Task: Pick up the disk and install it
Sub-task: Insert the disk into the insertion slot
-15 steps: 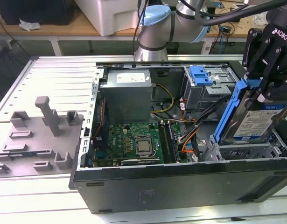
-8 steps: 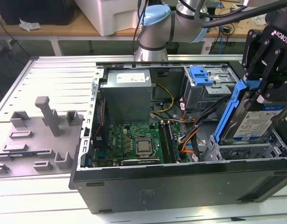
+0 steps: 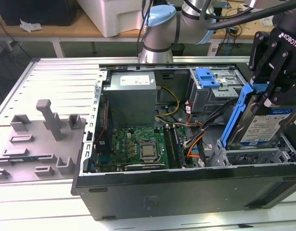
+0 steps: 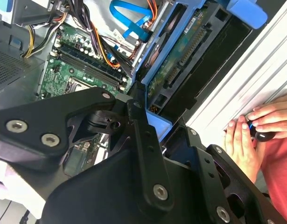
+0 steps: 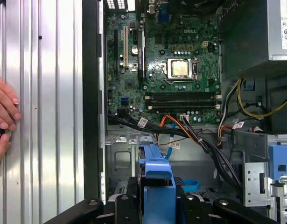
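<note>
We see the gripper [image 3: 268, 94] pinching the disk [image 3: 262, 127] by its upper end. The disk's long axis is steeply tilted, its lower end at the drive cage [image 3: 249, 155] directly below, at the exterior view's right of the computer case [image 3: 186, 192].

We find the disk [image 3: 261, 126] tilted just below the gripper [image 3: 267, 91], clamped in its grip, with the drive bay [image 3: 249, 155] beneath both. The motherboard [image 3: 143, 144] lies in the case [image 3: 186, 192], on the exterior view's left of the gripper.
</note>
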Robot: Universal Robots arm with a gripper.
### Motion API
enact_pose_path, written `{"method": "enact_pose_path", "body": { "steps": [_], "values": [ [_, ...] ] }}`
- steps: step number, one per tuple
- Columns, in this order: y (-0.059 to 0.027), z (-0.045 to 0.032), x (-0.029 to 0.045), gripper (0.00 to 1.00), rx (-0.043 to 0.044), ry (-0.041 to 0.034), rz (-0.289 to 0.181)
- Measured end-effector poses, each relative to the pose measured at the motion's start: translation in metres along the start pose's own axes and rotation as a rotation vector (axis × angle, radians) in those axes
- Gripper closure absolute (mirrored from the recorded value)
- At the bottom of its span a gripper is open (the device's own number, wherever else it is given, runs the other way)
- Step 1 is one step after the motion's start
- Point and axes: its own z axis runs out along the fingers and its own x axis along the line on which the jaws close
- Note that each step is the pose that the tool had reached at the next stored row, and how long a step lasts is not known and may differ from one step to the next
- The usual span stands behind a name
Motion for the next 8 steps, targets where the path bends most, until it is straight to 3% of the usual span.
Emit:
{"method": "enact_pose_path", "body": {
  "steps": [8],
  "values": [
    [0.0000,-0.0023,0.0000,0.63,-0.0012,-0.0004,0.001]
  ]
}}
